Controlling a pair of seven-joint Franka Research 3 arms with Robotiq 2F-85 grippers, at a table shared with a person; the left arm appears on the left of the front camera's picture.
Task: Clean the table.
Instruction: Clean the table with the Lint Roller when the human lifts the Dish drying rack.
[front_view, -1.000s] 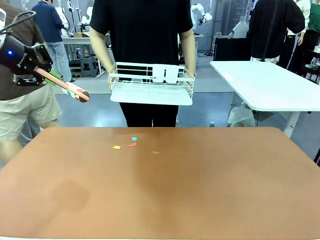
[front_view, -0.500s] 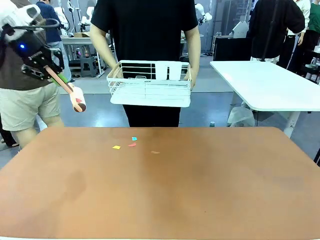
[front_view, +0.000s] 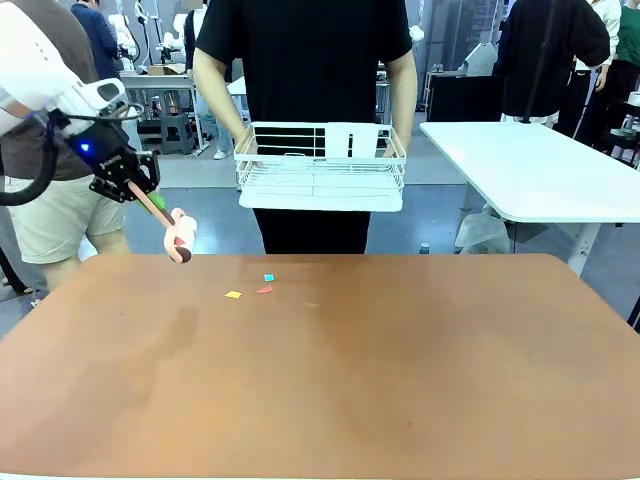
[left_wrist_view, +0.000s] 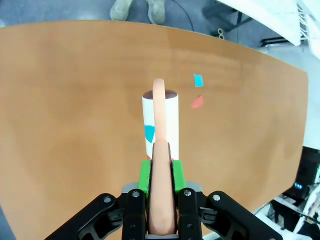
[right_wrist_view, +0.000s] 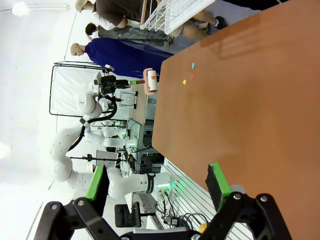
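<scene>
Front view | person (front_view: 300, 70) holds wire rack (front_view: 320, 168) | 3 scraps (front_view: 264, 289) on table (front_view: 400, 380)

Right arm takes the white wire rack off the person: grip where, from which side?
Probably the near long rim of the wire rack, mid-span, approached from the robot's side, right tool pinching the thin wire from above. The person's hands hold the two short ends, leaving the middle free, and the rack sits level.

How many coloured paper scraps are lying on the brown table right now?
3, clustered near the far edge of the table: a yellow scrap at left, a red scrap beside it, a teal scrap behind. Paler bits may escape notice.
</scene>
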